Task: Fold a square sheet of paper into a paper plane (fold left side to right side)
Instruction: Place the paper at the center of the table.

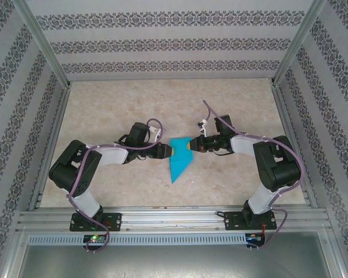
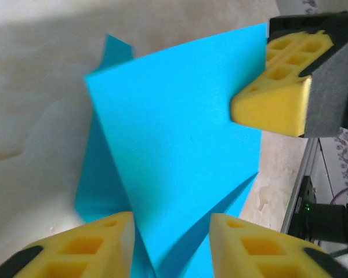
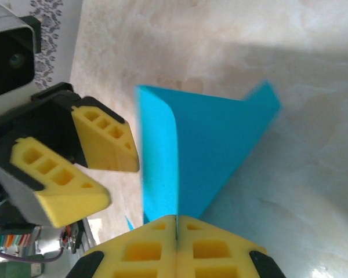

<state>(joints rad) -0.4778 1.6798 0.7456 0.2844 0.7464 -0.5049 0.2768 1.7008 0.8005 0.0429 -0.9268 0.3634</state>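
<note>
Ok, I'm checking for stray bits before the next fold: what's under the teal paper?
Under the raised flap of the paper another teal layer shows, lying on the marbled table. The table patch beneath that layer is covered.

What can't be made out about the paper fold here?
Top external: layers of the paper too small to count; left gripper and right gripper cover its side edges.
Left wrist: paper's near part cut off by the bottom edge.
Right wrist: pinched edge hidden inside the shut fingers; near fold blurred.
</note>
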